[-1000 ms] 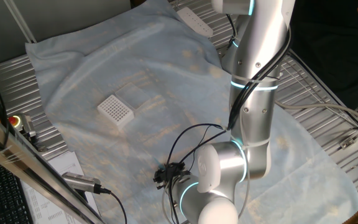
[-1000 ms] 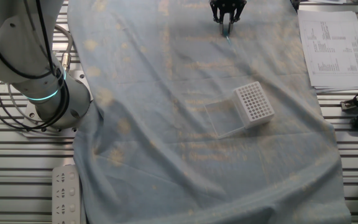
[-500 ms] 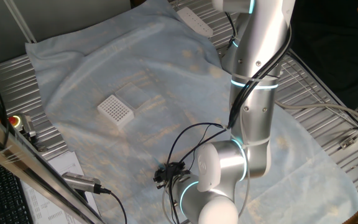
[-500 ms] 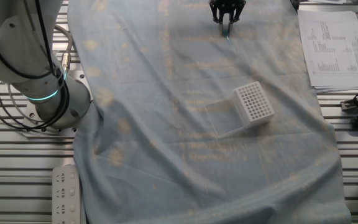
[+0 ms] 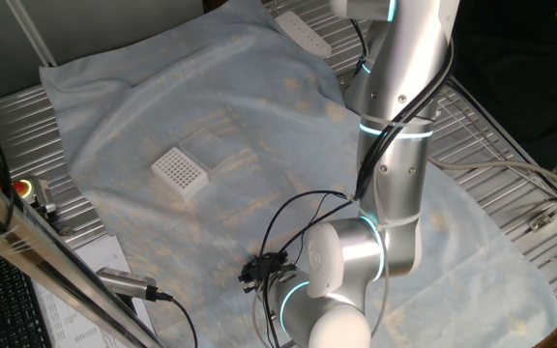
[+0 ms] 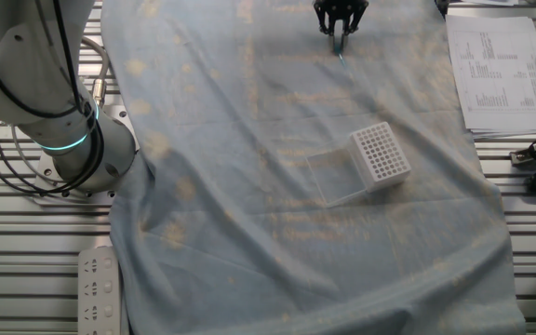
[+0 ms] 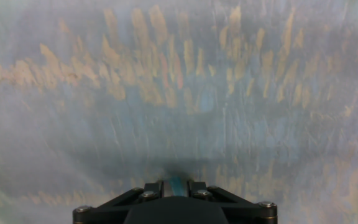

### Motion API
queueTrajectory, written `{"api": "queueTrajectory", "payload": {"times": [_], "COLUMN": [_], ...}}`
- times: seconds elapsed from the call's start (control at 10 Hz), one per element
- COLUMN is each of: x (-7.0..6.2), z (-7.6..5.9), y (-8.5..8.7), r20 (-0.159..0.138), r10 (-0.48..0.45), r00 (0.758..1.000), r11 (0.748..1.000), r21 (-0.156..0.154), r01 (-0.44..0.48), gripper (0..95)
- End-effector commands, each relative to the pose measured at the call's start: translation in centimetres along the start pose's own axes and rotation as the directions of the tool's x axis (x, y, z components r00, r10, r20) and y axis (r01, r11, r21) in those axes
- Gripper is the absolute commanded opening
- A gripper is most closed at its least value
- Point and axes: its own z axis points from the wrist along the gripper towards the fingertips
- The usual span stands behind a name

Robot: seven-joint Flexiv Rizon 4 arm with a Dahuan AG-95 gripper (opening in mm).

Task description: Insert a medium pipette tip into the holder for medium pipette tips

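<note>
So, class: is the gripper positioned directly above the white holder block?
No, the gripper with the pipette tip sits far from the holder across the cloth.

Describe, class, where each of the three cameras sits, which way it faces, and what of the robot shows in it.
One fixed view: high, behind the arm's joints, facing the white holder.
The other fixed view: overhead from the opposite side; arm base left, gripper at top holding the teal tip.
Hand view: on the hand, facing the cloth; fingers at bottom.
Both fixed views share the holder.
</note>
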Motion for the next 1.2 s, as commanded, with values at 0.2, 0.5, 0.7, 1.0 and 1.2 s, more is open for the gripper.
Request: {"api": "queueTrajectory", "payload": {"times": [0.2,0.5,0.7,1.0,1.2], "x": [0.0,1.0,2.2,4.5,7.0], "z": [0.0,-0.9,-1.9,-3.5,-4.3], "y": [0.0,0.0,-0.2,-0.8,-2.0], "r20": [0.001,0.034,0.063,0.096,0.149], "r10": [-0.001,0.002,-0.004,-0.016,-0.042], "r00": [1.000,0.999,0.998,0.995,0.988], "r11": [1.000,1.000,1.000,1.000,0.999], "r21": [0.000,0.000,0.004,0.009,0.013], "r01": [0.001,-0.002,0.004,0.016,0.040], "gripper": [0.0,0.0,0.0,0.0,0.0]}}
